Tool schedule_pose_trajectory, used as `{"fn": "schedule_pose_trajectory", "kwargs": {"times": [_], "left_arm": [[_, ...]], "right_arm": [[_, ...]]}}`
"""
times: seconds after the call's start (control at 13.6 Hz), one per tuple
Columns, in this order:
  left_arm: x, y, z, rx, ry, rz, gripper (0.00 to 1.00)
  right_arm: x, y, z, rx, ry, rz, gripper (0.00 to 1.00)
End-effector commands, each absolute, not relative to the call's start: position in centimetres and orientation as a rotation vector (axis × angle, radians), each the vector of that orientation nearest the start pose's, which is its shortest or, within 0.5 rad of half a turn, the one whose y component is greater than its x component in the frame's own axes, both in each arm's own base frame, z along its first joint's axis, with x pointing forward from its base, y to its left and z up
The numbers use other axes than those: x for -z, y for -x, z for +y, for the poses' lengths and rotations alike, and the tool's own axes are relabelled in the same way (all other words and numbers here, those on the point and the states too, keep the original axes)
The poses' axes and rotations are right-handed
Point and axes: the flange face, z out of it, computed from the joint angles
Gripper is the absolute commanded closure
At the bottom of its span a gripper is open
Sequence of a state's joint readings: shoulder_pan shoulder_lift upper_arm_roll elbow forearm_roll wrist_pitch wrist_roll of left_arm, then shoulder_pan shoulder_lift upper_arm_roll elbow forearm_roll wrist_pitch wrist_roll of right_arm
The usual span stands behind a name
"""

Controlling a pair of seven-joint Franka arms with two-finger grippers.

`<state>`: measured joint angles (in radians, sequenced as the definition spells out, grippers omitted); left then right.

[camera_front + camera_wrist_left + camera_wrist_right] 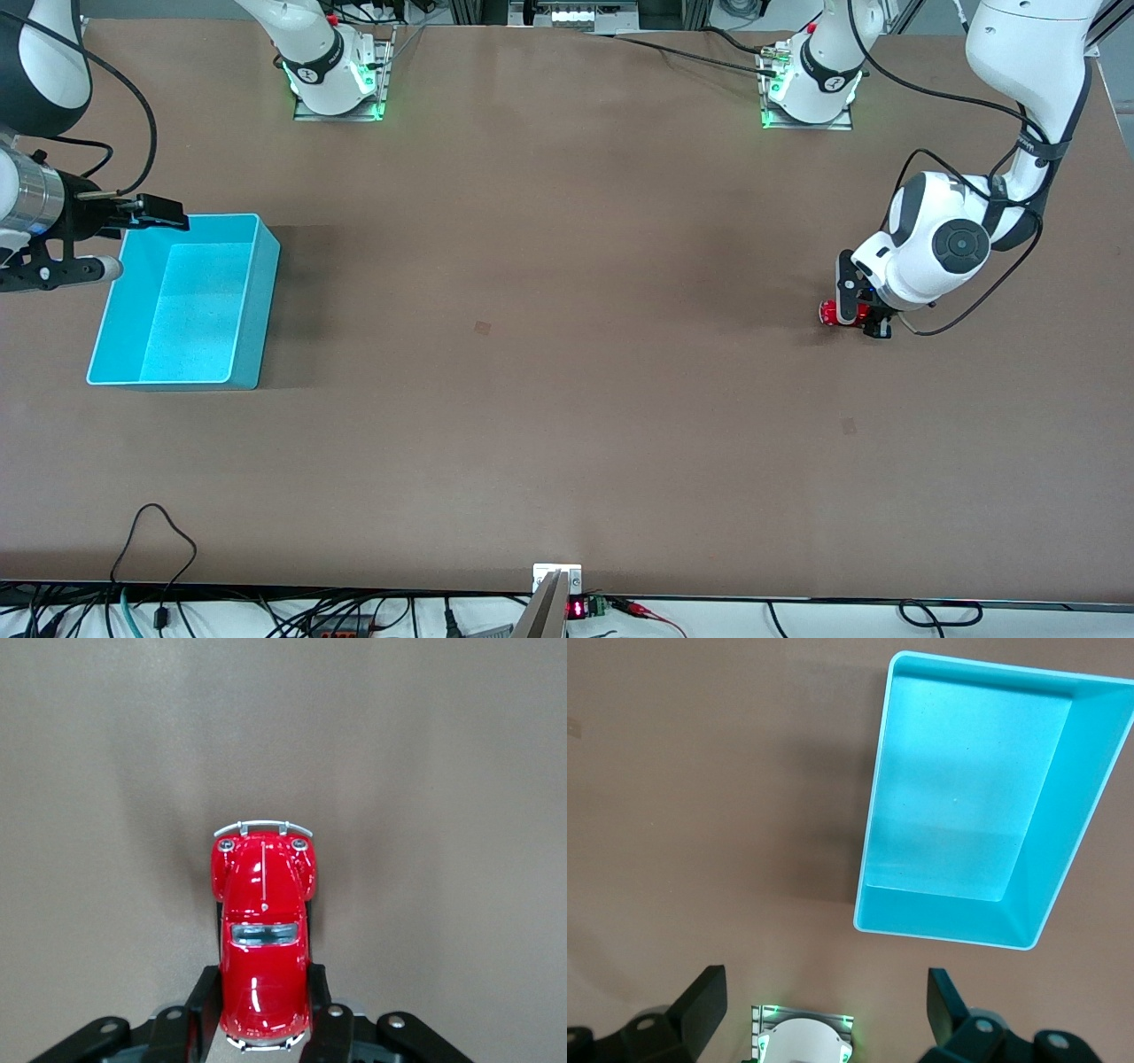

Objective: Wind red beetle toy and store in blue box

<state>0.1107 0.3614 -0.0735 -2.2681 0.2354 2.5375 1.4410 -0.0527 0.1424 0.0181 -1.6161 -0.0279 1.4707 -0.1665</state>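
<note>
The red beetle toy [831, 313] sits low at the table [549, 372] toward the left arm's end, and the left gripper [861, 312] is clenched on it, one finger on each flank of the rear half of its body, as the left wrist view shows [263, 939]. I cannot tell from these views whether its wheels touch the surface. The car's long axis runs straight out from between the fingers [199, 1001]: tail tucked in at the palm, silvery bumper and headlights leading away from the gripper. In the front view that puts its nose toward the right arm's end of the table, so the axis lies along the table's length, roughly in line with the blue box [182, 306], which stands well apart at that end, open and with nothing in it. The right gripper [133, 239] hangs over the box's rim toward the robots' bases, fingers spread wide with nothing between them [824, 1010], and that arm waits. Judging by this, winding would mean dragging the car back along its own axis, and the left arm alone has it in hand
</note>
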Motion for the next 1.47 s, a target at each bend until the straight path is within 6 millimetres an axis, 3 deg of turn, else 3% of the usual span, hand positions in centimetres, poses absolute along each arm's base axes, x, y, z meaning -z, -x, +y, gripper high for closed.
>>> {"fn": "schedule_pose_trajectory", "kwargs": {"times": [0.0,0.81,1.4], "left_arm": [[-18.9,-52.6,1.7,-0.213,2.224,2.185,0.76],[-18.5,-52.5,2.1,-0.22,2.238,2.172,0.77],[-17.1,-52.0,7.0,-0.276,2.277,2.128,0.77]], "right_arm": [[-51.6,-57.0,-2.4,-0.463,3.082,-0.217,0.0],[-51.3,-56.9,-2.3,-0.493,3.074,-0.216,0.0],[-51.3,-56.9,-2.0,-0.491,3.062,-0.217,0.0]]}}
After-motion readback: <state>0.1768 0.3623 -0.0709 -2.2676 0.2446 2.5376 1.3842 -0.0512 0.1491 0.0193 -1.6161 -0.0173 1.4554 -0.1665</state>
